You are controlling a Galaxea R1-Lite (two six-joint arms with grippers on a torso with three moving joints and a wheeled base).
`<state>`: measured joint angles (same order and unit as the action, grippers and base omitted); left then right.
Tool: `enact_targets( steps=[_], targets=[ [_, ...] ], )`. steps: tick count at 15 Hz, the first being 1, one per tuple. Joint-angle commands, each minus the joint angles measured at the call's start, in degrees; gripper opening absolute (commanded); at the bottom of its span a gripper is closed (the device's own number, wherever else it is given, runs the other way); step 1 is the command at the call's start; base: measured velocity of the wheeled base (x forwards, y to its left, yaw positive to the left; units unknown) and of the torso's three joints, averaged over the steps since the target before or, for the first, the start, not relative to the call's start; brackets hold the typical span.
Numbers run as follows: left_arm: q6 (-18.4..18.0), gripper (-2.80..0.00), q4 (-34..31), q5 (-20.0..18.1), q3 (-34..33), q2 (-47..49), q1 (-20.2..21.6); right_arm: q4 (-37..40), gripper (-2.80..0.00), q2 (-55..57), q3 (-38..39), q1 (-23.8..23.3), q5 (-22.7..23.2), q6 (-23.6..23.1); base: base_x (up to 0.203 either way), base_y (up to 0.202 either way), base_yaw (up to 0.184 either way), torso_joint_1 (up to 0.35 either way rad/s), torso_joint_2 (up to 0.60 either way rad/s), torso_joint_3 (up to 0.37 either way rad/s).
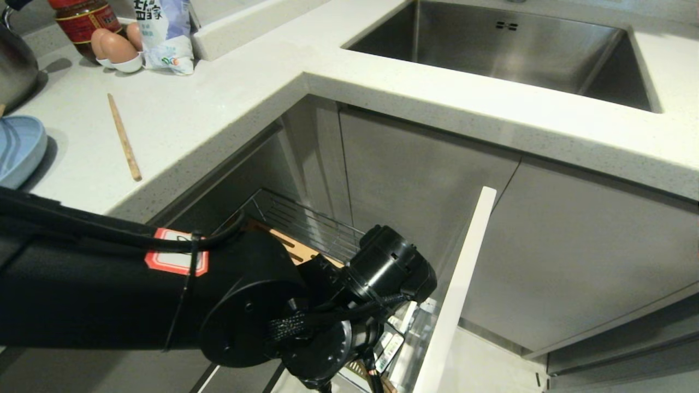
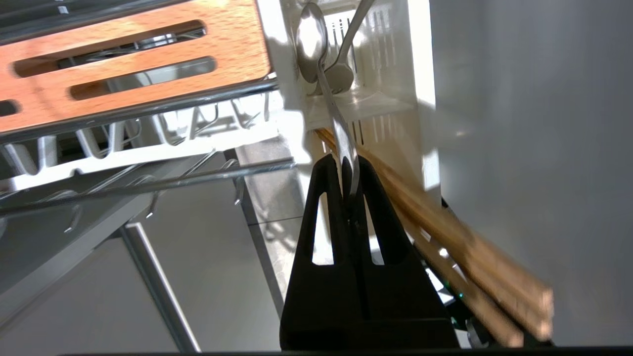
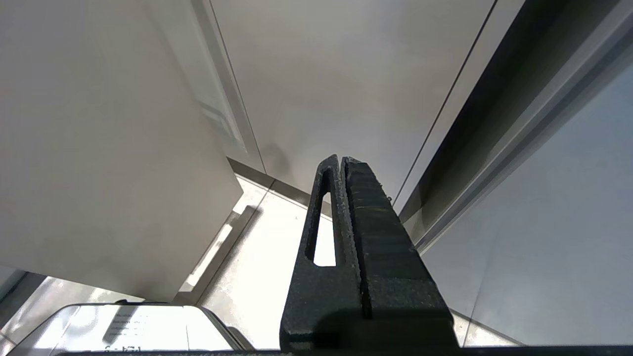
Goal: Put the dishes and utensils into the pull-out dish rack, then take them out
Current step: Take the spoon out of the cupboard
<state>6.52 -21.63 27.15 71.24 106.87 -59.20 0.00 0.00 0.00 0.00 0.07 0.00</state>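
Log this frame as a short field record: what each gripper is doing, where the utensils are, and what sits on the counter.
left gripper: shut on spoon handle, at the white caddy of the dish rack
right gripper: shut, empty, parked by cabinet fronts
chopsticks: at least three in caddy
counter: one chopstick, blue dish at edge
sink: no dishes visible

The spoon (image 2: 316,59) pinched in the left pincer (image 2: 350,170) is looking like shiny smooth metal. Just beside the pincer, the chopsticks (image 2: 445,237) are showing pale, dull wood. Past the pincer tips, the caddy (image 2: 395,74) is looking like smooth white plastic, the slotted strip (image 2: 133,64) like warm wood, and the rack wires (image 2: 148,111) like bright chrome. Both pincers are looking like rough black plastic. Well above, the table (image 1: 229,109) is looking like speckled white stone and the sink (image 1: 491,49) like brushed steel.
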Motion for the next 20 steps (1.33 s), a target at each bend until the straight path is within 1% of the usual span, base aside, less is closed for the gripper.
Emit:
enact_targets(
  steps=[1, 4, 6, 10, 12, 16, 20],
  targets=[
    [0.07, -2.80, -1.10, 0.19, 0.61, -2.49, -0.04, 0.00, -2.80, 0.00, 0.00, 0.00, 0.01, 0.00, 0.000, 0.000, 0.000, 0.000, 0.00, 0.000],
    [0.15, -2.80, -4.56, -0.15, 1.91, -4.86, -0.10, 0.00, -2.80, 0.00, 0.00, 0.00, 0.01, 0.00, 0.000, 0.000, 0.000, 0.000, 0.00, 0.000],
    [0.99, -2.80, -6.81, -0.17, 2.94, -5.88, -0.08, 0.00, -2.80, 0.00, 0.00, 0.00, 0.01, 0.00, 0.000, 0.000, 0.000, 0.000, 0.00, 0.000],
    [1.13, -2.80, -7.58, -0.17, 3.38, -6.26, -0.26, 0.00, -2.80, 0.00, 0.00, 0.00, 0.01, 0.00, 0.000, 0.000, 0.000, 0.000, 0.00, 0.000],
    [1.23, -2.80, -8.33, -0.17, 3.64, -6.91, -1.22, 0.00, -2.80, 0.00, 0.00, 0.00, 0.01, 0.00, 0.000, 0.000, 0.000, 0.000, 0.00, 0.000],
    [1.33, -2.80, -10.34, -0.25, 4.49, -9.30, -1.52, 0.00, -2.80, 0.00, 0.00, 0.00, 0.01, 0.00, 0.000, 0.000, 0.000, 0.000, 0.00, 0.000],
    [2.41, -2.80, -12.26, -0.25, 5.78, -11.25, -2.16, 0.00, -2.80, 0.00, 0.00, 0.00, 0.01, 0.00, 0.000, 0.000, 0.000, 0.000, 0.00, 0.000]
  ],
)
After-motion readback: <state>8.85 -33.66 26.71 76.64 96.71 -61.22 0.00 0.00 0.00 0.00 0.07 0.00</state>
